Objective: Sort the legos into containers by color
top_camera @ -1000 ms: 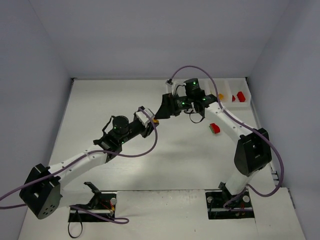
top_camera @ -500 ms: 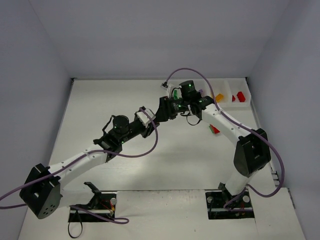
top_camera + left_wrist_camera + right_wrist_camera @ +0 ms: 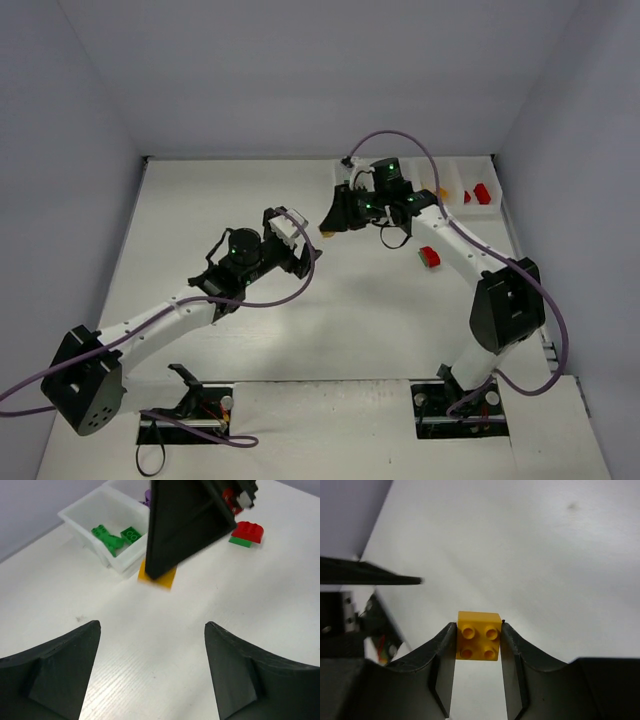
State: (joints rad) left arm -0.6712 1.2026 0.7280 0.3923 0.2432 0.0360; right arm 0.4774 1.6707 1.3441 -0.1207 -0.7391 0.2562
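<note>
Your right jaws are clamped on an orange-yellow brick, studs facing the wrist camera, just in front of the white tray. Your left jaws stand wide apart, holding nothing, pointed at the tray from nearby. Green bricks lie in the tray's end compartment. A red-on-green clump rests on the surface near the tray.

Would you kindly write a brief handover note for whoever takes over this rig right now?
Left tool: open, empty, above the table.
Right tool: shut on a yellow brick, near the tray.
Done: green bricks sit in one end compartment, a red brick in the opposite end one.
Left: bin the yellow brick; split and sort the red-on-green clump on the table.
</note>
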